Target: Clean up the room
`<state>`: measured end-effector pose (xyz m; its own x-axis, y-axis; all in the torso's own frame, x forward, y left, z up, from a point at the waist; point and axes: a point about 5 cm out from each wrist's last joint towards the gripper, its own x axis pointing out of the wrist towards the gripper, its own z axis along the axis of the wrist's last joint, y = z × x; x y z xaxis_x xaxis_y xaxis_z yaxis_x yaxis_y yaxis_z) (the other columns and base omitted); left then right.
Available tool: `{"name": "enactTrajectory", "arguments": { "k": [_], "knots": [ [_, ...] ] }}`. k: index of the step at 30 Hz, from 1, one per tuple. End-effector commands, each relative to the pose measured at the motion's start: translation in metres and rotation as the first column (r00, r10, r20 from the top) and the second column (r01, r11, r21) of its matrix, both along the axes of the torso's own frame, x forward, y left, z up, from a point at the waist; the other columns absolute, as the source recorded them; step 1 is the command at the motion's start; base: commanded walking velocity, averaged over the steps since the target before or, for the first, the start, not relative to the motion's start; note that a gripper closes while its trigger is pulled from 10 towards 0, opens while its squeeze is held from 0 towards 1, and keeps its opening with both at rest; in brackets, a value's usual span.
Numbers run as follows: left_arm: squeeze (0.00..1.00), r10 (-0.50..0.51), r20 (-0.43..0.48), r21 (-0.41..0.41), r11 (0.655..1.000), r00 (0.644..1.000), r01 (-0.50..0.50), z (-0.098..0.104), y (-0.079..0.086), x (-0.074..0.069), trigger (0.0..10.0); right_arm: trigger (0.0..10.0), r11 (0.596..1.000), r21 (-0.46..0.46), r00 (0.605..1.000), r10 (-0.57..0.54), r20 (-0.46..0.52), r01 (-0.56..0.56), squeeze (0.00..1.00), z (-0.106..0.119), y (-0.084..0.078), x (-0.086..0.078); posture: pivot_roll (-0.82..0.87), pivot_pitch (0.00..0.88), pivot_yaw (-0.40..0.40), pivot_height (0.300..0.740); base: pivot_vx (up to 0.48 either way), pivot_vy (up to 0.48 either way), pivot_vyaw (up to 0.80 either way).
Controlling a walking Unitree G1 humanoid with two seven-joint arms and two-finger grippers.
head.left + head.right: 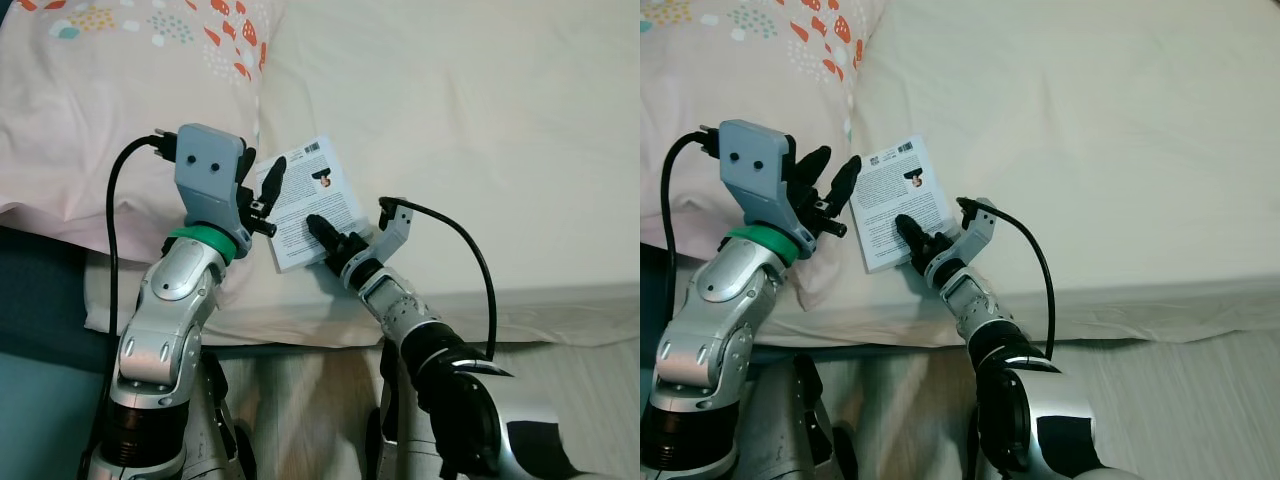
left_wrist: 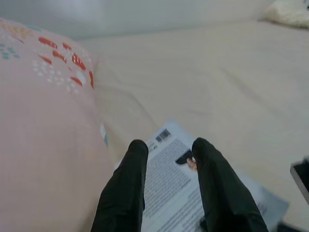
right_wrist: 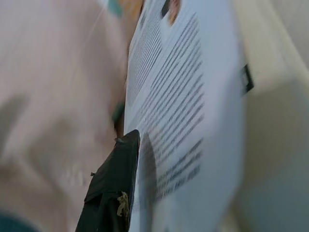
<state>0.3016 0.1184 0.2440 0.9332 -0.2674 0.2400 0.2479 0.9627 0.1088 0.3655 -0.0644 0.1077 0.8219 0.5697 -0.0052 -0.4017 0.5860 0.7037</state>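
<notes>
At the book [image 1: 310, 205], right gripper [image 1: 325, 235] open.

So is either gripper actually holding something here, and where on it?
Right gripper is open at the book's near edge, not holding it. Left gripper hovers open over it.

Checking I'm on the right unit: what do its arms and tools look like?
Two silver segmented arms. The left tool has two long black fingers under a grey-blue box with two dark dots, plus a green ring at the wrist. The right tool is black too. A black cable loops to each wrist.
</notes>
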Motion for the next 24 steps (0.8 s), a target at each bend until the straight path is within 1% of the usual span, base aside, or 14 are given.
{"name": "enactTrajectory", "arguments": {
  "k": [1,3,5,6,7,8,9,10,11,12,15,20,22,24],
  "knots": [
    [0.00,-0.008,-0.015,-0.013,1.000,1.000,0.008,-0.006,-0.002,0.001,10.0,10.0,0.998,-0.018,0.995,0.053,-0.084,-0.055,0.00,-0.021,-0.001,-0.012,-0.04,0.234,0.039,0.410,0.000,0.000,0.00],
    [0.00,-0.010,-0.016,-0.016,1.000,1.000,0.010,-0.006,-0.003,0.002,10.0,10.0,0.997,-0.033,0.996,0.065,-0.066,-0.068,0.00,-0.021,-0.002,-0.012,-0.05,0.224,0.035,0.410,0.000,0.000,0.00],
    [0.00,-0.016,-0.015,-0.023,1.000,1.000,0.016,-0.006,-0.007,0.003,10.0,10.0,0.979,-0.138,0.988,0.153,0.000,-0.151,0.00,-0.021,-0.004,-0.015,-0.06,0.218,0.033,0.410,0.000,0.000,0.00],
    [0.00,-0.016,-0.015,-0.023,1.000,1.000,0.016,-0.006,-0.007,0.003,10.0,10.0,0.979,-0.138,0.988,0.153,0.000,-0.151,0.00,-0.021,-0.004,-0.015,-0.06,0.218,0.033,0.410,0.000,0.000,0.00],
    [0.00,-0.020,-0.012,-0.028,0.999,1.000,0.020,-0.006,-0.009,0.003,10.0,10.0,0.954,-0.215,0.975,0.221,0.030,-0.210,0.00,-0.023,-0.004,-0.018,-0.07,0.215,0.031,0.410,0.000,0.000,0.00],
    [0.00,-0.020,-0.012,-0.028,0.999,1.000,0.020,-0.006,-0.009,0.003,10.0,10.0,0.954,-0.215,0.975,0.221,0.030,-0.210,0.00,-0.023,-0.004,-0.018,-0.07,0.215,0.031,0.410,0.000,0.000,0.00],
    [0.00,-0.023,-0.010,-0.031,0.999,1.000,0.023,-0.005,-0.010,0.003,10.0,10.0,0.925,-0.280,0.958,0.283,0.049,-0.259,0.00,-0.025,-0.004,-0.021,-0.07,0.208,0.029,0.410,0.000,0.000,0.00],
    [0.00,-0.024,-0.003,-0.038,0.999,1.000,0.024,-0.005,-0.011,0.005,10.0,10.0,0.852,-0.378,0.902,0.423,0.089,-0.362,0.00,-0.025,-0.006,-0.028,-0.08,0.188,0.023,0.410,0.000,0.000,0.00],
    [0.00,-0.023,-0.001,-0.040,0.999,1.000,0.023,-0.005,-0.012,0.005,10.0,10.0,0.826,-0.404,0.879,0.466,0.101,-0.392,0.00,-0.024,-0.007,-0.030,-0.08,0.188,0.023,0.410,0.000,0.000,0.00],
    [0.00,-0.023,-0.001,-0.040,0.999,1.000,0.023,-0.005,-0.012,0.005,10.0,10.0,0.826,-0.404,0.879,0.466,0.101,-0.392,0.00,-0.024,-0.007,-0.030,-0.08,0.188,0.023,0.410,0.000,0.000,0.00],
    [0.00,-0.020,0.002,-0.041,0.999,1.000,0.020,-0.005,-0.011,0.006,10.0,10.0,0.784,-0.439,0.843,0.528,0.101,-0.439,0.00,-0.023,-0.015,-0.037,-0.08,0.168,0.019,0.410,0.000,0.000,0.00],
    [0.00,-0.015,0.014,-0.041,0.999,1.000,0.015,-0.007,-0.009,0.008,10.0,10.0,0.687,-0.537,0.758,0.640,0.129,-0.489,0.00,-0.018,-0.043,-0.076,-0.10,0.116,0.014,0.410,0.000,0.000,0.00],
    [0.00,-0.014,0.017,-0.042,0.999,1.000,0.015,-0.006,-0.009,0.008,10.0,10.0,0.692,-0.547,0.760,0.633,0.146,-0.471,0.00,-0.015,-0.048,-0.081,-0.11,0.105,0.012,0.410,0.000,0.000,0.00],
    [0.00,-0.014,0.019,-0.043,0.999,1.000,0.014,-0.008,-0.009,0.010,10.0,10.0,0.721,-0.549,0.775,0.602,0.192,-0.423,0.00,-0.006,-0.058,-0.087,-0.11,0.083,0.008,0.410,0.000,0.000,0.00]
  ]
}}
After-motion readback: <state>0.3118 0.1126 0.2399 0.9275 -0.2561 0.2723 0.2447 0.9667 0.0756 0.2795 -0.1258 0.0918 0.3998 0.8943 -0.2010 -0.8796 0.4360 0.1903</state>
